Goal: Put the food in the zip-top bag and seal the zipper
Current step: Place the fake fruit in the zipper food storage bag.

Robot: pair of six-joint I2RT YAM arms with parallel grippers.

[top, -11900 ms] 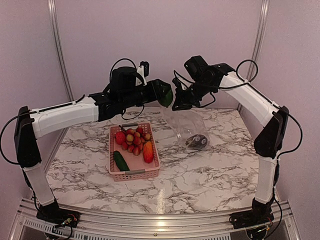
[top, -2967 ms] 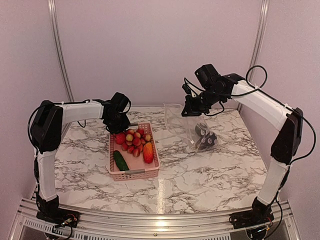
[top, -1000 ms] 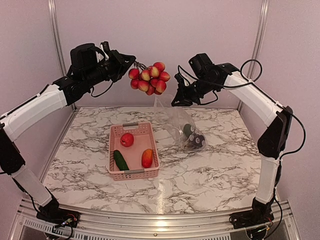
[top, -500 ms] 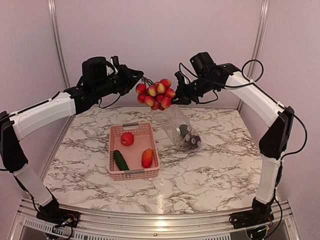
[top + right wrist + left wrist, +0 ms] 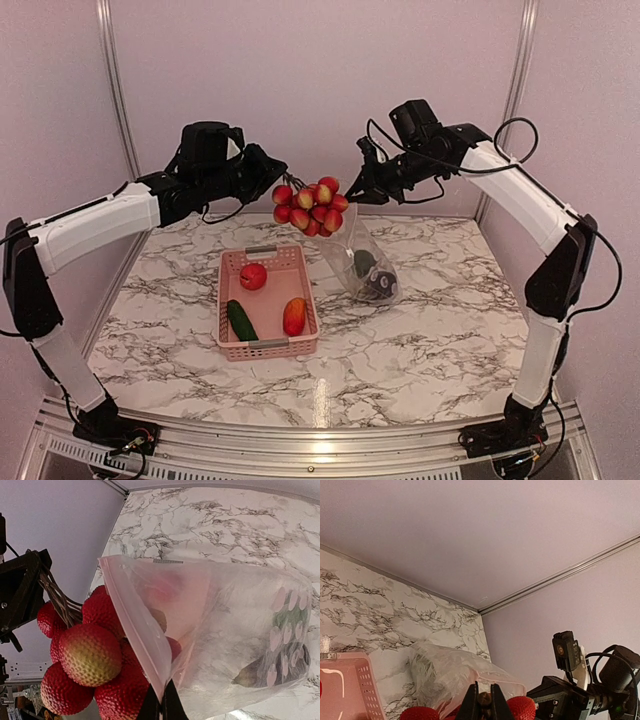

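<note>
A cluster of small red and tan balls hangs by its brown stem from my left gripper, which is shut on the stem. The cluster presses against the mouth of the clear zip-top bag. My right gripper is shut on the pale zipper strip and holds the bag up, its bottom resting on the table. In the right wrist view the balls sit beside the strip, some showing through the plastic. Dark green and purple food lies at the bag's bottom.
A pink latticed basket stands left of the bag on the marble table. It holds a red tomato, a dark green cucumber and an orange-red fruit. Walls close in behind and at both sides.
My left gripper has carried the ball cluster right and down until it meets the bag's mouth. The right gripper has shifted slightly right, and the bag hangs more upright.
</note>
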